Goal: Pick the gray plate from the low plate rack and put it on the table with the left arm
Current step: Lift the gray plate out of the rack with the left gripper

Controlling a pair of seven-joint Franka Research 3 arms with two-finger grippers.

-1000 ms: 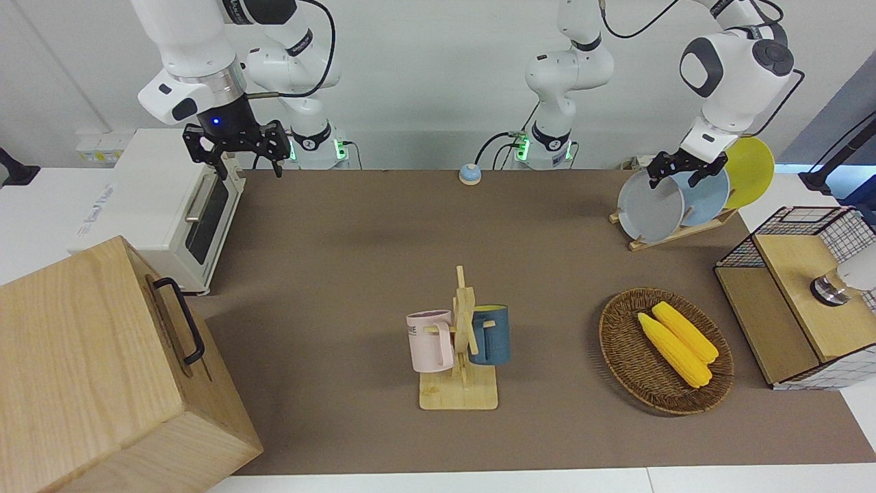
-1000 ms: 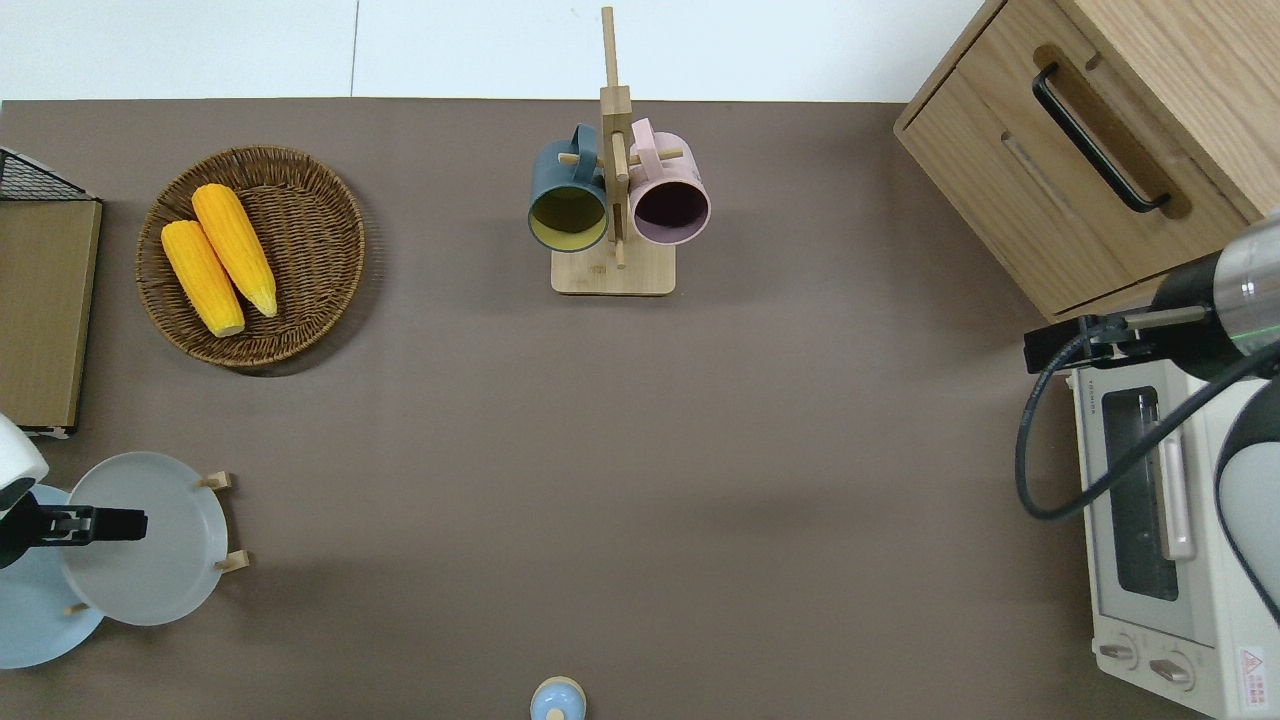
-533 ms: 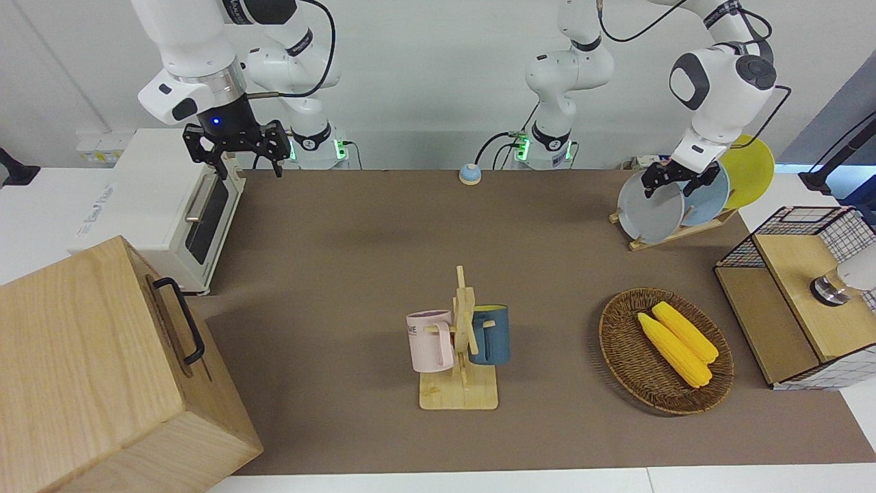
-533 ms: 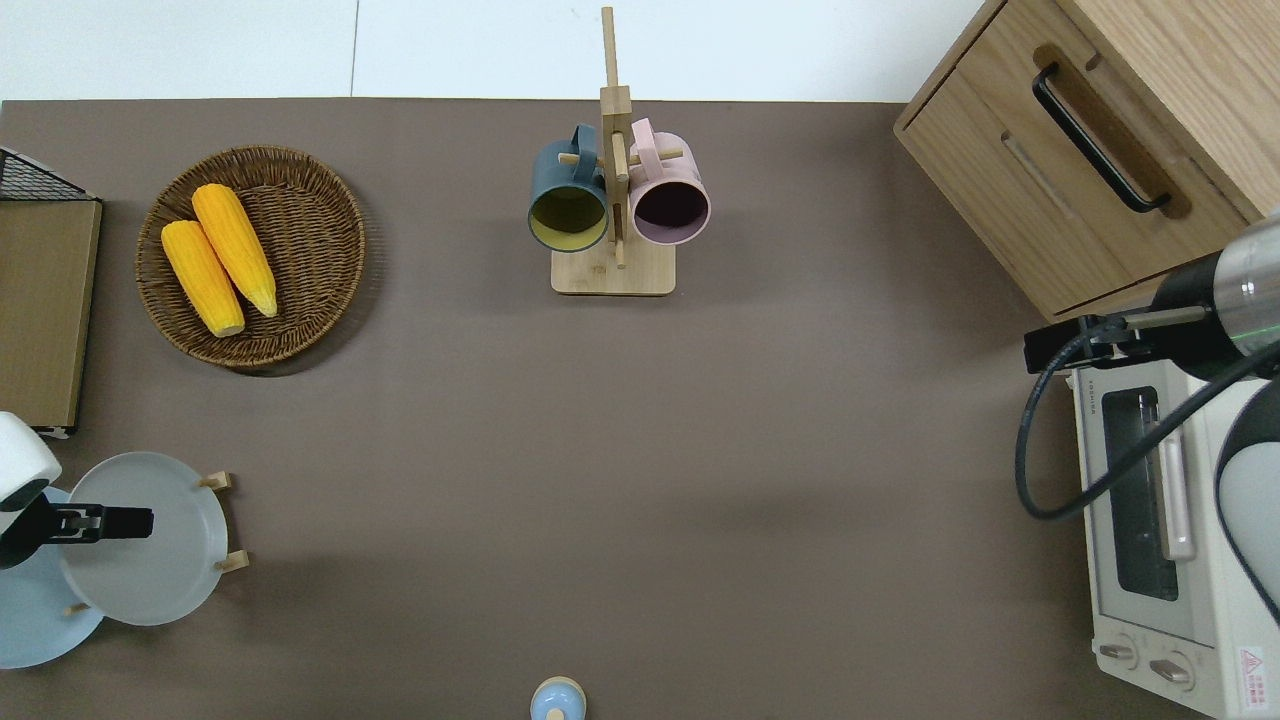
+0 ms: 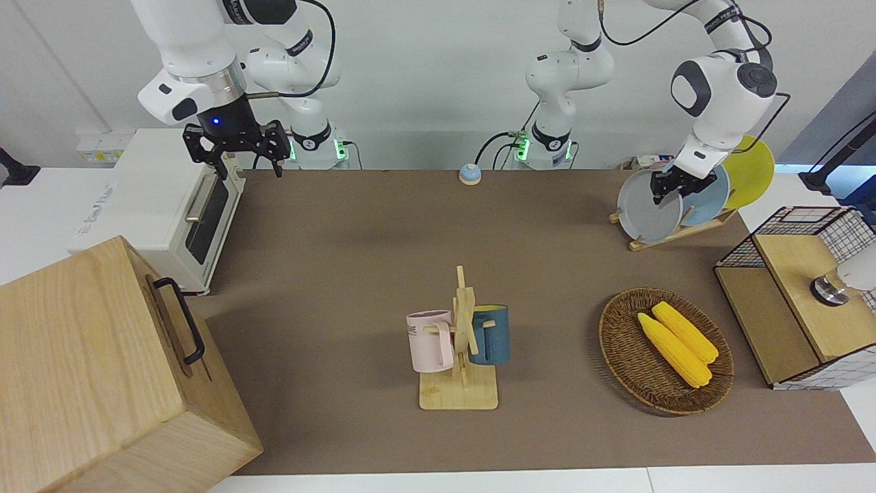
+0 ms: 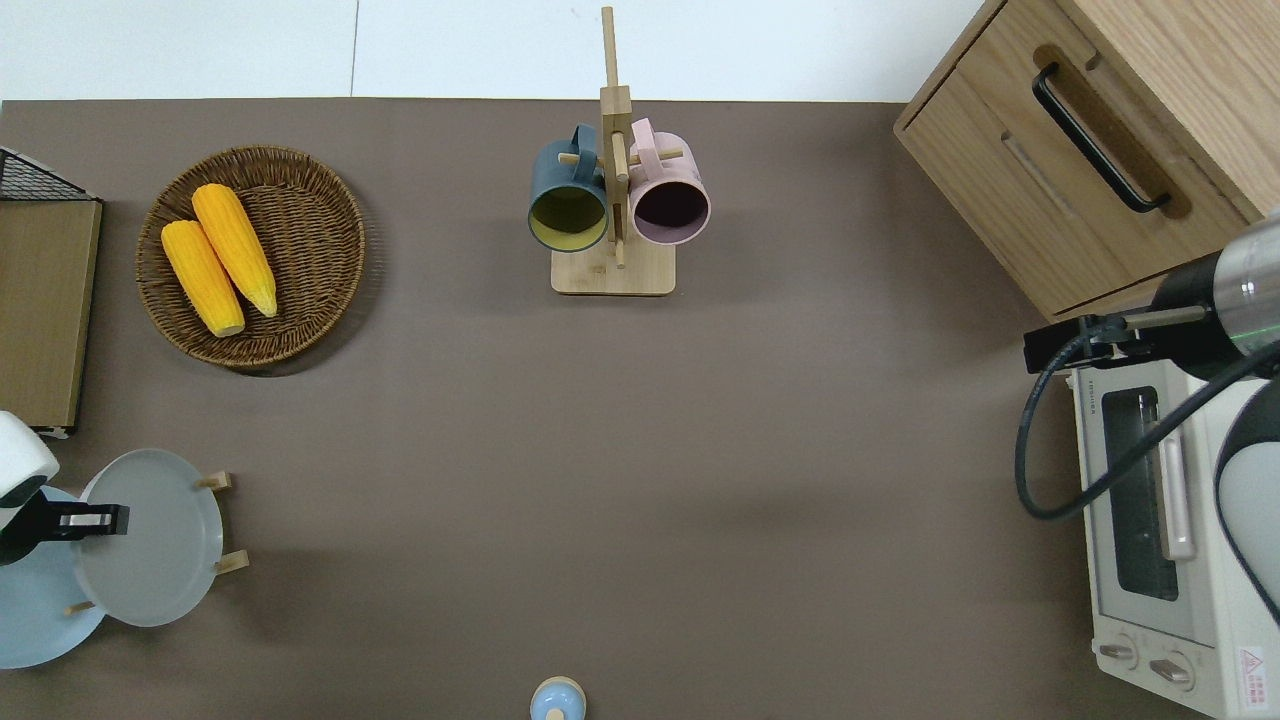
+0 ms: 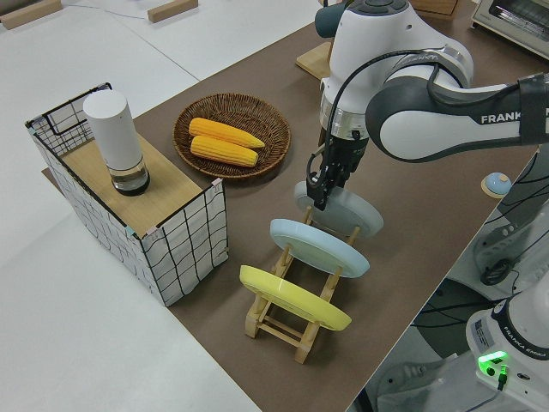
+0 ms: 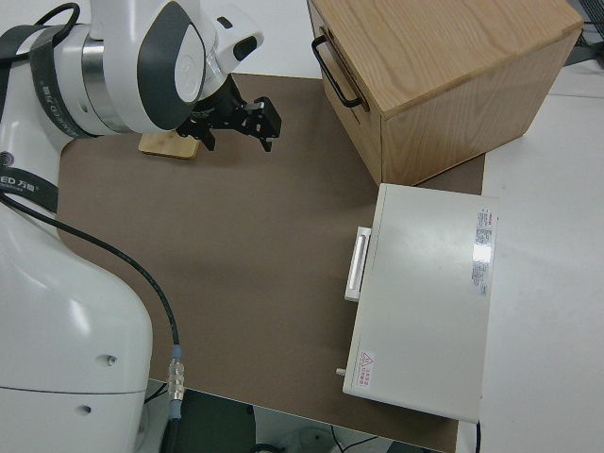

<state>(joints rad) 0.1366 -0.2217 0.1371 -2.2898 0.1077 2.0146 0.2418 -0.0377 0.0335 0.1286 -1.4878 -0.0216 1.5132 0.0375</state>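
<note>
My left claw (image 7: 319,194) pinches the top rim of the gray plate (image 5: 647,207), which leans in the low plate rack (image 7: 296,319) at the bench's left-arm end; it looks hard, smooth, breakable, so rim-holding seems best.

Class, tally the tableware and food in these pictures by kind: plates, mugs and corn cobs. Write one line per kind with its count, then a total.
Plates: 3, gray, light blue, yellow
Mugs: 2, pink, dark blue
Corn cobs: 2
Total: 7
</note>
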